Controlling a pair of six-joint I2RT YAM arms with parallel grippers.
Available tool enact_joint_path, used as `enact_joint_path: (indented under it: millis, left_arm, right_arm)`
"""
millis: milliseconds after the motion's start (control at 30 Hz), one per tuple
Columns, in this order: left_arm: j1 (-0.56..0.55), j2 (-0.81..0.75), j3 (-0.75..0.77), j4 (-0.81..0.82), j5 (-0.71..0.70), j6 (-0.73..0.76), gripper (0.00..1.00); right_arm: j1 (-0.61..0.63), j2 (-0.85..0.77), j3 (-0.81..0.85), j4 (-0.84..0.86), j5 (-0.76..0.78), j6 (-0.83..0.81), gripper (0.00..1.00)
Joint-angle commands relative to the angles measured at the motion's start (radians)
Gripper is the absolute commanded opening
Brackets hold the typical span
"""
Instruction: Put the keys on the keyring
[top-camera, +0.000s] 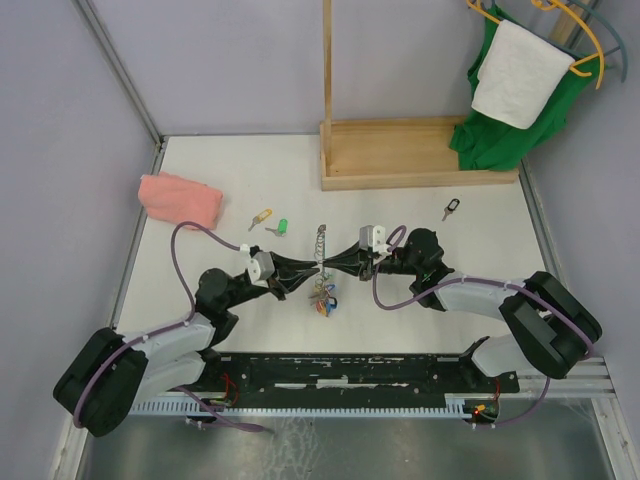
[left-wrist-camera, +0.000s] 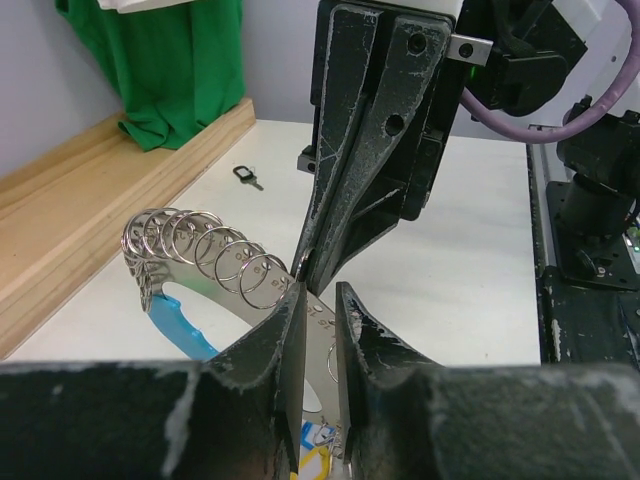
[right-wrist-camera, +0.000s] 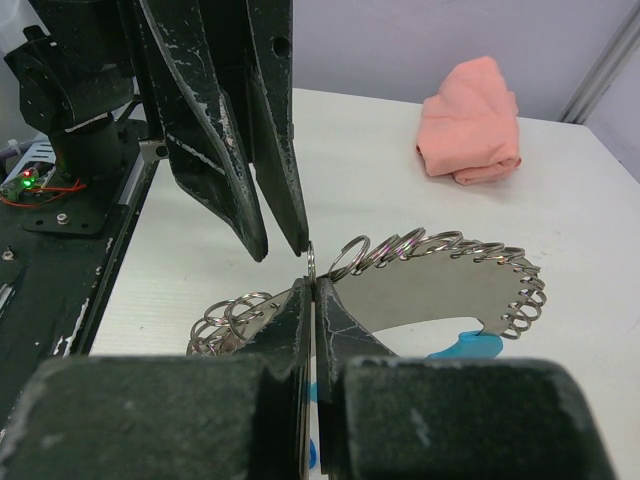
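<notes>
The keyring (right-wrist-camera: 420, 295) is being clamped edge-on by the closed right gripper (right-wrist-camera: 312, 288). It is also being faced by the left gripper (left-wrist-camera: 320, 295), tip-to-tip opposite; that gripper is not holding it.

The large silvery keyring (right-wrist-camera: 420, 290) is seen to be glossy, polished metal; the folded pink cloth (right-wrist-camera: 470, 120) near the left edge, soft matt fabric; the pale wooden stand (top-camera: 420, 155), smooth
</notes>
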Motion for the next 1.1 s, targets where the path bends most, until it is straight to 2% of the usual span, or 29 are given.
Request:
enact_joint_path:
  millis: [0, 300, 600, 1067]
  left_arm:
    - [0.009, 0.032, 0.018, 0.101, 0.038, -0.038, 0.23]
    - [0.014, 0.056, 0.024, 0.101, 0.017, -0.045, 0.21]
    - [0.02, 0.054, 0.03, 0.07, -0.018, -0.047, 0.24]
    - [0.02, 0.118, 0.069, 0.099, 0.069, -0.081, 0.22]
  right_arm:
    - [0.0, -0.038, 0.005, 0.08, -0.005, -0.001, 0.01]
    - [0.001, -0.043, 0.001, 0.093, -0.01, 0.003, 0.01]
    - [0.0, -0.047, -0.004, 0.108, -0.008, 0.013, 0.01]
    - [0.0, -0.038, 0.0, 0.126, -0.022, 0.025, 0.01]
